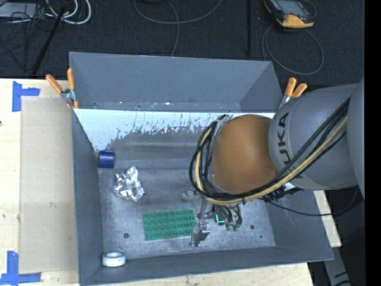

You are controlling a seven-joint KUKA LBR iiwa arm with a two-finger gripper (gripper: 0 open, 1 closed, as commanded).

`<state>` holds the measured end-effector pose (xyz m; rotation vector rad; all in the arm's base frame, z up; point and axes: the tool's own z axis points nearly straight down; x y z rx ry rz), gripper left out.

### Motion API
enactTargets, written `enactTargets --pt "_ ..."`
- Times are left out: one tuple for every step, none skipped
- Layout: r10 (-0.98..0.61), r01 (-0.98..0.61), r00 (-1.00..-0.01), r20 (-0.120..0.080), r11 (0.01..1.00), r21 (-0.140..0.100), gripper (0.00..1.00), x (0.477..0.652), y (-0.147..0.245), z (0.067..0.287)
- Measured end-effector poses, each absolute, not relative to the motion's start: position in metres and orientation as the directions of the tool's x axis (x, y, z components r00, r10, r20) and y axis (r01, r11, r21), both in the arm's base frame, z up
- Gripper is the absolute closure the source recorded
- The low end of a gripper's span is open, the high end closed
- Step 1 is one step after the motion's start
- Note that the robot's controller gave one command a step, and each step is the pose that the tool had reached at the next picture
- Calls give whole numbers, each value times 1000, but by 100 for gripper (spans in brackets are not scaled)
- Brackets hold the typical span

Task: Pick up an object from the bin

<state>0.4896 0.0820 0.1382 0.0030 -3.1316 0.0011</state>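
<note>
At the bin's (178, 82) six o'clock, the gripper (201, 230) hangs at the green studded baseplate's (169, 224) three o'clock edge, opening unreadable; it should straddle that edge squarely.

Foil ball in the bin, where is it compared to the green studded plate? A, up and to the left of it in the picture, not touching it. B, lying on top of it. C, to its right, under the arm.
A: the crumpled foil ball lies above and left of the green studded plate in the camera view, with bare bin floor between them.
</note>
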Motion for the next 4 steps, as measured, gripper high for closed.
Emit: enactTargets --pt "-29 -29 -1000 -2 1000 1 0 508 129 75" --pt "-24 -24 -1000 -6 1000 2 100 510 128 79" --pt "35 35 -999 -9 999 3 100 536 134 239" --pt "-179 -179 -984 3 984 0 100 517 149 232"
